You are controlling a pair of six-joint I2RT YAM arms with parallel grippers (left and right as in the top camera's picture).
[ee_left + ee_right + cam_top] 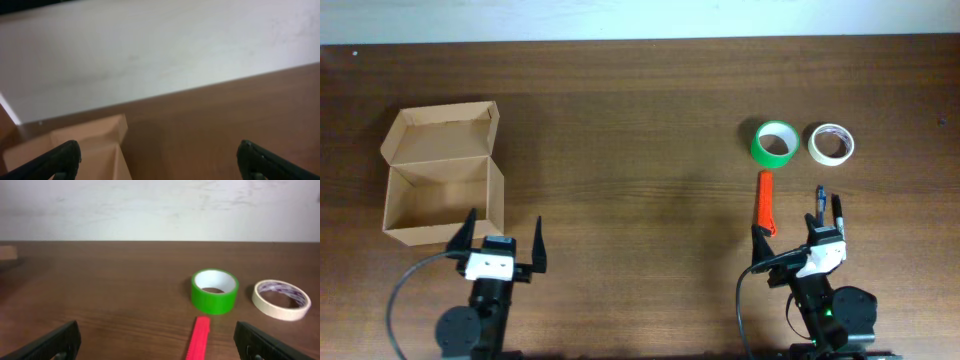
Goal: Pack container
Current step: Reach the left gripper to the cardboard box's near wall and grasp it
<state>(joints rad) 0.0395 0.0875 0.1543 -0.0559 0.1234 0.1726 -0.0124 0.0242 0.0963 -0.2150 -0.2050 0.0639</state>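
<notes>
The tan cardboard container (435, 205) stands open at the left, its flap lid folded back and nothing visible inside. A corner of it shows in the left wrist view (90, 145). My left gripper (505, 216) (160, 165) is open and empty, just in front of the container's right front corner. A green tape roll (757, 145) (215, 297), a beige tape roll (814, 145) (280, 307) and a red-orange flat bar (766, 203) (200, 337) lie at the right. My right gripper (795, 222) (157, 342) is open and empty, just short of the bar's near end.
The dark wooden table (640, 120) ends at a pale wall along the back (160, 210). Both arm bases stand at the front edge. Bare wood lies between the container and the tape rolls.
</notes>
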